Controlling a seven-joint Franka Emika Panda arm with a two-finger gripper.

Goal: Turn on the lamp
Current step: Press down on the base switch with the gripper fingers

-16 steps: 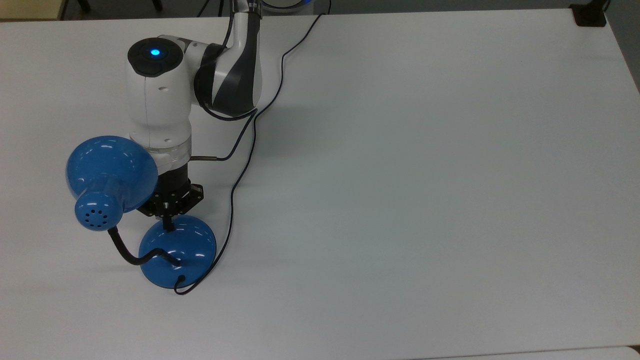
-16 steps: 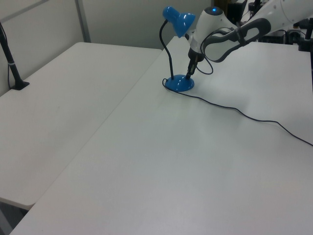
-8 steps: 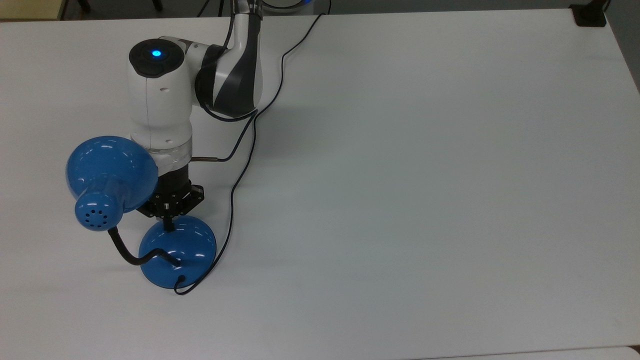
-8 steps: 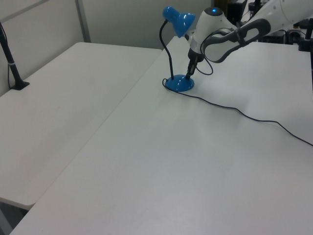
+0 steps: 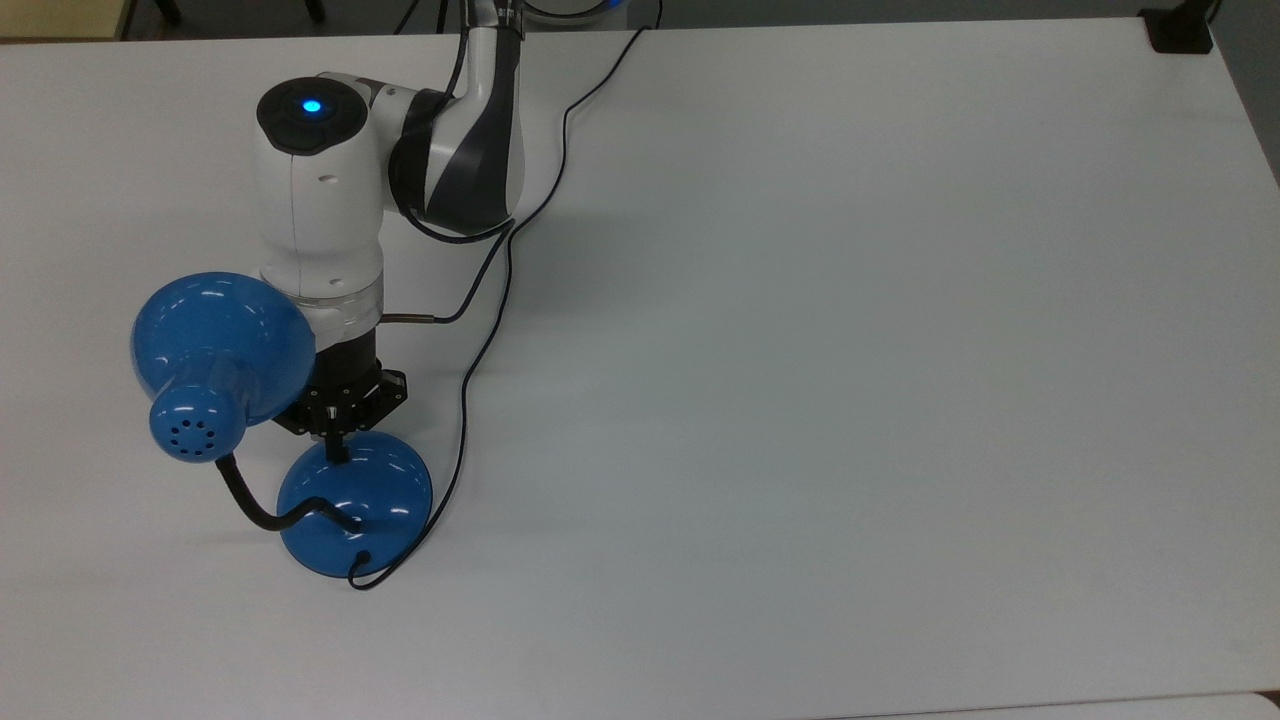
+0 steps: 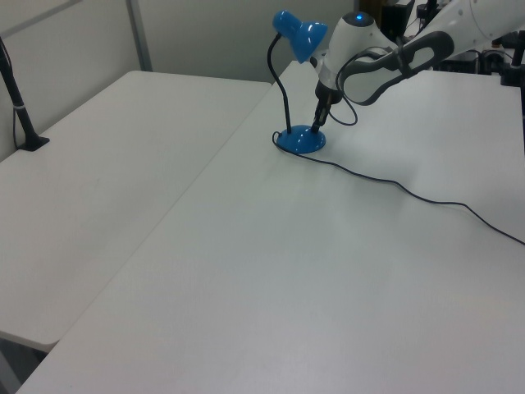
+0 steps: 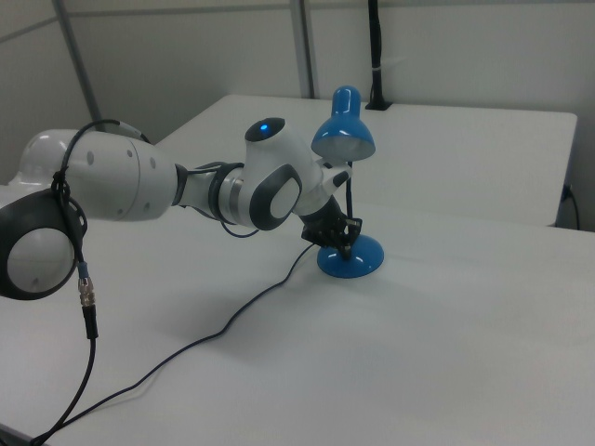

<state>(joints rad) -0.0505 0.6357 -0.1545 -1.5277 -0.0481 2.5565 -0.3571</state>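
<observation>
One lamp [image 5: 355, 505] stands on the white table [image 5: 850, 350] at the top view's left, shade [image 5: 220, 345] raised above its domed base on a black bendy neck [image 6: 281, 82]. Gripper [image 5: 340, 452] points down onto the base's far edge, fingertips drawn narrow together, nothing held. Cord [image 6: 426, 199] trails across the table.

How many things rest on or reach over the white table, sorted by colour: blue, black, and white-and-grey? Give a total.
Blue: 1, the glossy blue desk lamp
Black: 1, the thin black cord
White-and-grey: 1, the white-and-grey robot arm
Total: 3
</observation>
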